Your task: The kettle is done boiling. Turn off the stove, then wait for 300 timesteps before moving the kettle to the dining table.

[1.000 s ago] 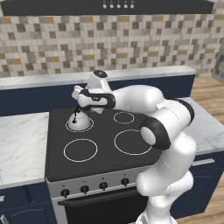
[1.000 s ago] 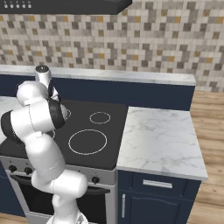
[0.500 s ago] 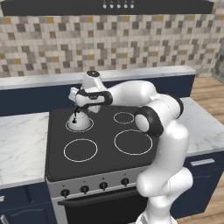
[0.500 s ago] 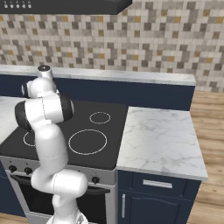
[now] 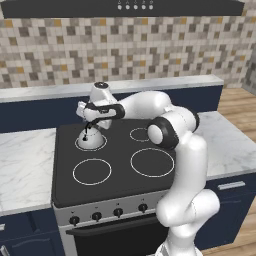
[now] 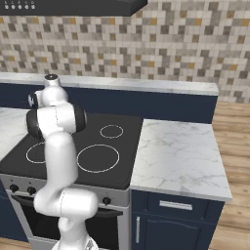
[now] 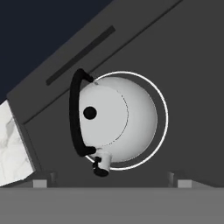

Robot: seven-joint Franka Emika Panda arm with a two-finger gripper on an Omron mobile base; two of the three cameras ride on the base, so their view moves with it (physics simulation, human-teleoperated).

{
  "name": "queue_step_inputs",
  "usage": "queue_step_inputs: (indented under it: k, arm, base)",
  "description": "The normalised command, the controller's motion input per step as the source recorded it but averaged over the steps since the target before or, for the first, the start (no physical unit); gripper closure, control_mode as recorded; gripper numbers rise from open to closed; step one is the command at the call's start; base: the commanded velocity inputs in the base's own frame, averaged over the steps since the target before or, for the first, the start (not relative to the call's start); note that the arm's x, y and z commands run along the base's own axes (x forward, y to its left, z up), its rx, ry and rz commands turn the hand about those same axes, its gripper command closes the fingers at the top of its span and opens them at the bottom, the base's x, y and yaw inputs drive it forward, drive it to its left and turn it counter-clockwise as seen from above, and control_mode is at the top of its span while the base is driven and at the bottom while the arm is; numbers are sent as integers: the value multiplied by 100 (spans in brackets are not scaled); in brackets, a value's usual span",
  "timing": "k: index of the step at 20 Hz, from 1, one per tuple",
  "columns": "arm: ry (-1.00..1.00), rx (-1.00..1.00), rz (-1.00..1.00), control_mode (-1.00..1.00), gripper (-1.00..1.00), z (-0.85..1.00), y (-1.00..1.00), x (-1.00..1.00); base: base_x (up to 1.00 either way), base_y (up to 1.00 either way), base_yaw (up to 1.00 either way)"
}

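The jaws stand spread wide with nothing between them, and the gripper (image 5: 89, 123) hangs directly above the kettle (image 5: 90, 139), not touching it. In the hand view the kettle (image 7: 116, 124) sits below and between the two finger tips (image 7: 40, 183), its silver-grey dome nearly centred in the white burner ring (image 7: 163, 114) it rests on (the dome covers most of that ring). The thin black arched handle (image 7: 75, 113) is folded to one side of the dome, a small black lid knob (image 7: 89, 113) sits on top, and the short spout (image 7: 101, 166) points toward the lower edge of that view. Taking the kettle as the landmark, the stove (image 5: 114, 170) lies all around it: the kettle occupies the rear left burner, a small ring (image 5: 140, 134) lies to its right, a larger ring (image 5: 92, 171) lies in front of it, and the largest ring (image 5: 152, 162) lies to its front right. Farther forward of the kettle, a row of black knobs (image 5: 108, 214) lines the steel front panel. Left of the kettle, beyond the cooktop edge, lies a marble countertop (image 5: 22, 165); behind the kettle runs a navy ledge with a pale top (image 5: 45, 93) under a mosaic tile wall (image 5: 125, 47).
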Motion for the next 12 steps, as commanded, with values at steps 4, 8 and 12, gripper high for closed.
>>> queue_step_inputs:
  k: [4, 8, 12]
  arm:
    - [7, -3, 1, -100, -100, -15, 6, 34]
    - [6, -1, 3, -100, -100, -11, 6, 34]
    - [6, -2, 3, -100, -100, -9, 8, 34]
  base:
    - [0, 0, 0]
    - [0, 0, 0]
    - [0, 0, 0]
